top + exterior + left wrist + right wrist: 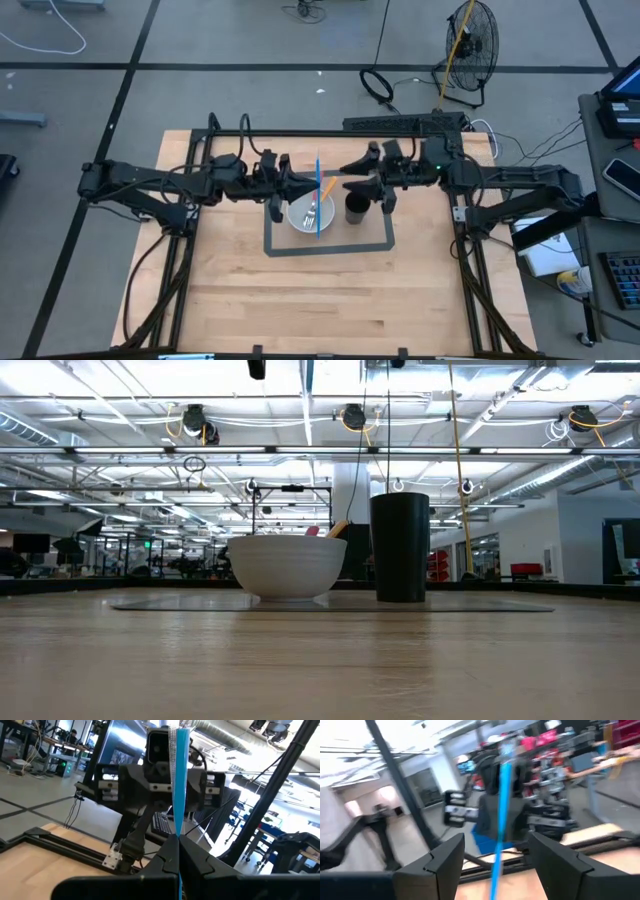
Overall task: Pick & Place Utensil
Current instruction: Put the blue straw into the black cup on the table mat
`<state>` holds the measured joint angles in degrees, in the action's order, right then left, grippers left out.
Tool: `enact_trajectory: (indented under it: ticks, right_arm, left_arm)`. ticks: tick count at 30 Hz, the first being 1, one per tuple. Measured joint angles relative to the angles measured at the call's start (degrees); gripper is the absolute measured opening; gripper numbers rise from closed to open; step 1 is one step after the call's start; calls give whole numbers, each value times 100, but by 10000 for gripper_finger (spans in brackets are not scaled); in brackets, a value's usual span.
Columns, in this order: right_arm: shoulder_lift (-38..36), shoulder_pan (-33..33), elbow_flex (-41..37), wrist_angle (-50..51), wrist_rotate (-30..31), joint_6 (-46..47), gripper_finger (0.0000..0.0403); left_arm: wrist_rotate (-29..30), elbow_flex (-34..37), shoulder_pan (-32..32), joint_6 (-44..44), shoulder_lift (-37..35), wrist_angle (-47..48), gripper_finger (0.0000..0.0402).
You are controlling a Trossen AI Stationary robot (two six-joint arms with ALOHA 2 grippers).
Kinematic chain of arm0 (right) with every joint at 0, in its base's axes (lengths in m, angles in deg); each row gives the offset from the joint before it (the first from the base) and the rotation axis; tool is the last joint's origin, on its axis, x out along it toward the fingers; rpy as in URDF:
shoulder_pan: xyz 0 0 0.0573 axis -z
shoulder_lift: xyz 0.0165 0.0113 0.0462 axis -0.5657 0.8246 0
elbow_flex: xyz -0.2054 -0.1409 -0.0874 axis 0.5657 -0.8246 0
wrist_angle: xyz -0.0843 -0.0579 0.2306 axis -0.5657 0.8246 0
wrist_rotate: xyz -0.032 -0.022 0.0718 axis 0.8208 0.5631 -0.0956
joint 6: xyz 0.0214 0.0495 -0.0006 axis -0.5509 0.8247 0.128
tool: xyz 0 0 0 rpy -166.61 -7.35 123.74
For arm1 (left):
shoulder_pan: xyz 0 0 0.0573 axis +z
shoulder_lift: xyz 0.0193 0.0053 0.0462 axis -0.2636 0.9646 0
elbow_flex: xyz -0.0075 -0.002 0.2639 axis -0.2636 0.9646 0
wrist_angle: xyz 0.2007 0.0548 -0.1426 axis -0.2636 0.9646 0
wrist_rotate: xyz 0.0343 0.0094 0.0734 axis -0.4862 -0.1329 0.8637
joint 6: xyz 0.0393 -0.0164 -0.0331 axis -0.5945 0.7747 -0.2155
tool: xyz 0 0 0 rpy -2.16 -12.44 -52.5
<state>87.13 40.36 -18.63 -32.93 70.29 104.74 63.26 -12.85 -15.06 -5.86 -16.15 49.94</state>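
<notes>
Gripping the blue utensil near its middle, the clenched left end effector holds it just in front of the released right end effector's fingers. A misaligned handover could drop it at 9 o'clock of the black cup, into the bowl.

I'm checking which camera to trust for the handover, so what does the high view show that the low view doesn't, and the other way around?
Only the high view shows both arms: the left gripper shut on the blue utensil above the bowl, and the right gripper close beside it, fingers apart. It also shows the grey taped rectangle on the table.

Only the low view shows the room's ceiling lights and racks behind the table; no gripper appears there.

Both show the white bowl and the black cup standing side by side, with an orange-handled utensil in the bowl.
</notes>
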Motion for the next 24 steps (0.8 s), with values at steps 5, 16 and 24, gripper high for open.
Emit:
enact_trajectory:
  ticks: [5, 16, 24]
  right_arm:
    - [343, -4, 0, -551, -428, 75, 216]
    - [733, -4, 0, -867, -445, 314, 210]
    - [736, 41, 0, -914, -443, 322, 210]
  left_arm:
    - [-1, 0, -41, -54, 0, -25, 0]
    - [111, 2, -152, -244, 0, -3, 0]
    - [82, 11, -151, -236, 195, -232, 0]
